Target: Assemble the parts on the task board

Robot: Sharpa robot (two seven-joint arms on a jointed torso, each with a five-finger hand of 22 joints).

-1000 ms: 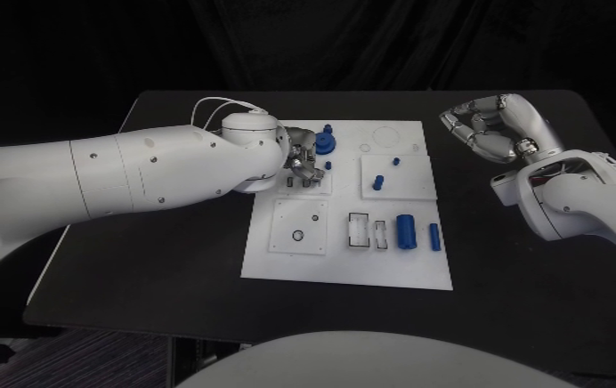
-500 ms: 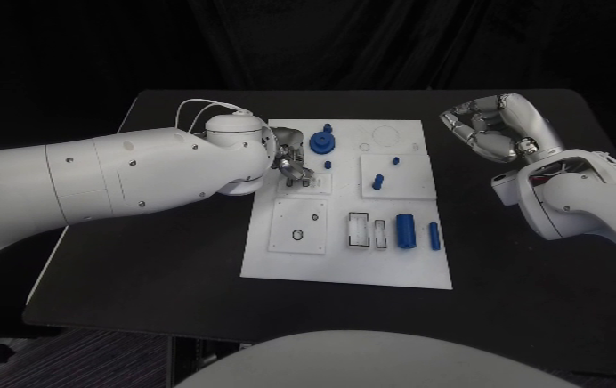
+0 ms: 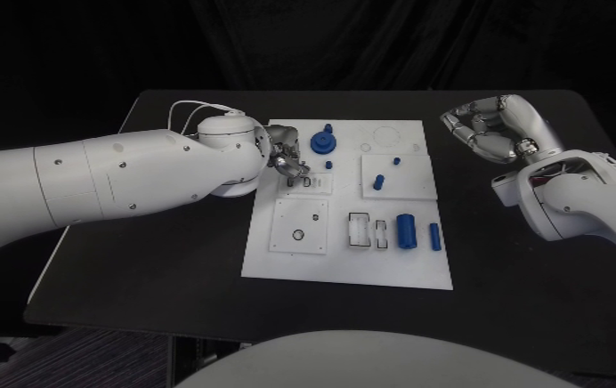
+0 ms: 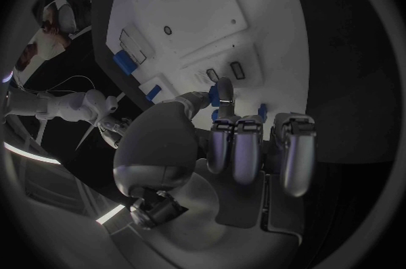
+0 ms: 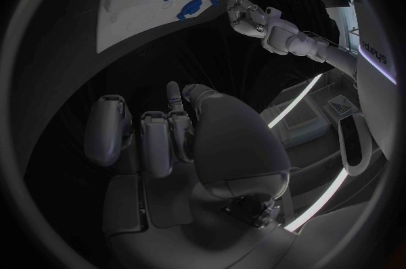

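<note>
The left hand [image 3: 287, 164], fingers curled on something, hovered at the task board's [image 3: 346, 263] left edge beside the blue round part [image 3: 322, 143], while the right hand [image 3: 491, 128], closed empty, hung off its right edge.

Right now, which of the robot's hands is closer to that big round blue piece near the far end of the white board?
Left. The left hand hovers over the task board just beside the round blue part. The right hand hangs off the board's right edge, fingers curled, well away.
</note>
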